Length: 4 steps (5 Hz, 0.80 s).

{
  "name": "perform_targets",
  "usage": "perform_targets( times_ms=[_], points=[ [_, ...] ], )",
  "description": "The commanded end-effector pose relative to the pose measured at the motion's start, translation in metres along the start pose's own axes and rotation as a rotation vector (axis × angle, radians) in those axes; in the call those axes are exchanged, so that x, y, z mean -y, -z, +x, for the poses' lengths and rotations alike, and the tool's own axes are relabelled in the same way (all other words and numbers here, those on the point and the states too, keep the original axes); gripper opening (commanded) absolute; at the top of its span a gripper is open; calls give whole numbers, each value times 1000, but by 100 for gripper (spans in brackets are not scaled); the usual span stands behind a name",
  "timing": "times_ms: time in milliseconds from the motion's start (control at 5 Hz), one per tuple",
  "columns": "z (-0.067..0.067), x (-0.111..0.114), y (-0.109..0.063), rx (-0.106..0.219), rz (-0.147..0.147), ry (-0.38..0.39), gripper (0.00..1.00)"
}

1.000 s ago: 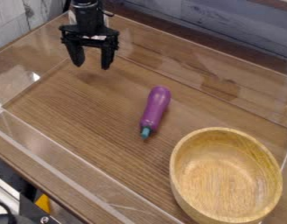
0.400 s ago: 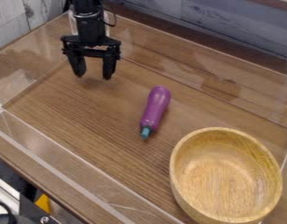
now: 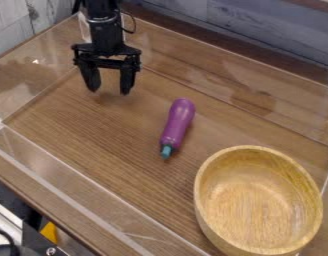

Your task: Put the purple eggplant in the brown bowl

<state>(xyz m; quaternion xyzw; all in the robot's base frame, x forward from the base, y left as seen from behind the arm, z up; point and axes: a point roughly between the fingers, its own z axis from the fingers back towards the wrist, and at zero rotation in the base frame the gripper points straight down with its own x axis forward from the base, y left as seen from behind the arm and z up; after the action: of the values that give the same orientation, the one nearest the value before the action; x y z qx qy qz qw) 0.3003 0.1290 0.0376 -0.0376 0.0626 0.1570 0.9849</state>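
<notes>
1. The gripper (image 3: 107, 83) hangs released and empty, its arm cut off at the top edge.
2. The purple eggplant (image 3: 176, 124) lies mid-table (stem nearward).
3. The brown bowl (image 3: 258, 200) sits near right, rim clipped.

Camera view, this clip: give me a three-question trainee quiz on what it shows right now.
1. True or false: the purple eggplant lies inside the brown bowl.
2. The pincer is: A) open and empty, B) shut on the eggplant, C) resting in the bowl.
3. Which end of the eggplant points toward the camera?

Key:
1. False; it lies on the wooden table, apart from the bowl.
2. A.
3. The teal stem tip.
</notes>
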Motion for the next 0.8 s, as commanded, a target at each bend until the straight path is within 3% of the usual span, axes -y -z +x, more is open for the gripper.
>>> perform_targets(
  times_ms=[0,600],
  points=[
    [0,7,-27,76,3,1,100],
    [-14,30,-27,60,-23,30,100]
  ],
)
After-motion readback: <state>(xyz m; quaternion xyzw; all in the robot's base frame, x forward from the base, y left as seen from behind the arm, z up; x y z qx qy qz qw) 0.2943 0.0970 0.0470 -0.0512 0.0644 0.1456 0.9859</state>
